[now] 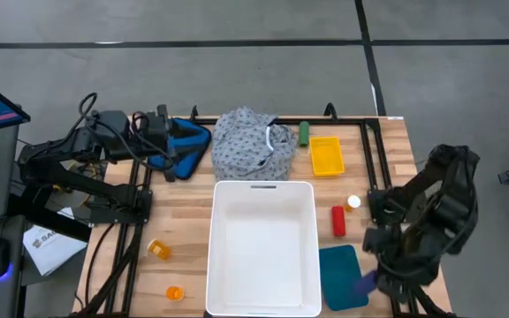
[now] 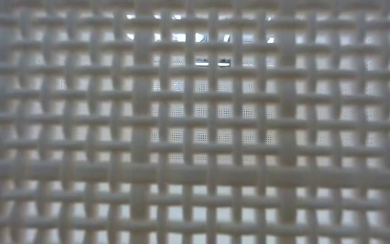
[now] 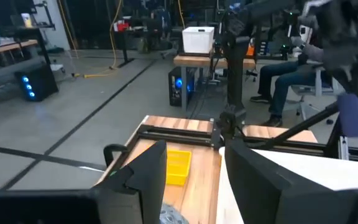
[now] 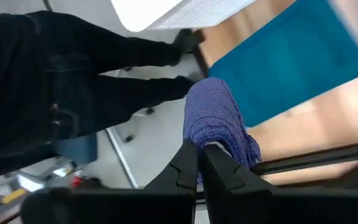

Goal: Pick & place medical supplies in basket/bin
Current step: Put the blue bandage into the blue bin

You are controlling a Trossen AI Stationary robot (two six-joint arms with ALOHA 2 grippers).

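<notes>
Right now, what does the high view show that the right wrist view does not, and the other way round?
Only the high view shows the dotted garment, yellow tray, green cylinder, red cylinder, two orange bottles and the left gripper. Only the right wrist view shows the right gripper shut on a purple cloth roll. Both show the white basket and teal mat.

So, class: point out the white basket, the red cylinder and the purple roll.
white basket (image 1: 263, 185), high view, on its far rim.
red cylinder (image 1: 338, 221), high view, on its middle.
purple roll (image 4: 216, 121), right wrist view, on its knitted side.
</notes>
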